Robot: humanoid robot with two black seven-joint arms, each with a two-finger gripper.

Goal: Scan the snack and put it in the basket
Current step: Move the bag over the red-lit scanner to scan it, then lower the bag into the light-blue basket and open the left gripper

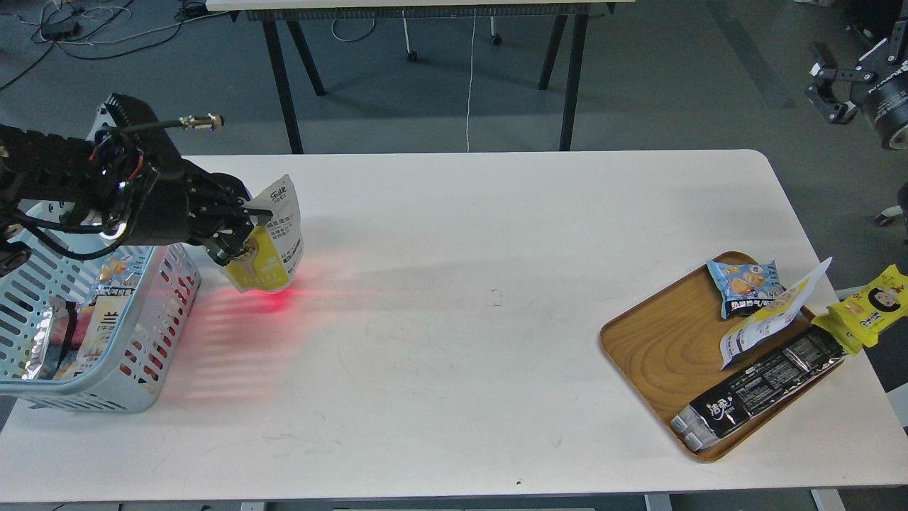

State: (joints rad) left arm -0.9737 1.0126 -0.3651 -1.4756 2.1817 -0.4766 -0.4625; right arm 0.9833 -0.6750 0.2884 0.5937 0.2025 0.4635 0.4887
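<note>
The big white desk [454, 319] holds a blue basket [152, 387] at its left edge, with packets already inside. At the right sits a wooden tray [660, 348] with other snack bags. The left jaws [237, 231] pinch the snack [273, 245] just beside the basket, over a red glow. The right jaws [840, 78] are spread, far off the desk.

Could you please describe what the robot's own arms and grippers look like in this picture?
The left arm is black and ribbed, with loose black cables, red wiring and a brass-tipped probe on top; its left gripper has black angular fingers. The right gripper is black too, on a round housing with white lettering.
</note>
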